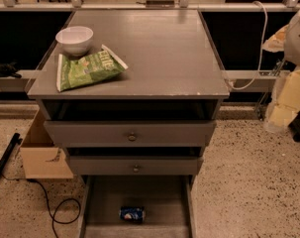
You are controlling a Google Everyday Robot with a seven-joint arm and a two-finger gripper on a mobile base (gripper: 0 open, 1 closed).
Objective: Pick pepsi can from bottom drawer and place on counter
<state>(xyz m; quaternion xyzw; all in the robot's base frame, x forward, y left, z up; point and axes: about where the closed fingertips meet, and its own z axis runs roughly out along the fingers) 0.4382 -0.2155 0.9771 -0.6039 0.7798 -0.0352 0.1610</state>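
The small blue pepsi can (132, 213) lies on its side towards the front of the pulled-out, shallow grey bottom drawer (157, 195). My gripper (291, 97), the pale blocky shape at the right edge, hangs well apart from it; it is released. I would come down in front of the two knobbed drawers (132, 133), grasp across the can's round body, then lift onto the flat grey counter (164, 48), away from the white bowl (74, 39) and green chip bag (87, 69). The drawer's front is cut off.
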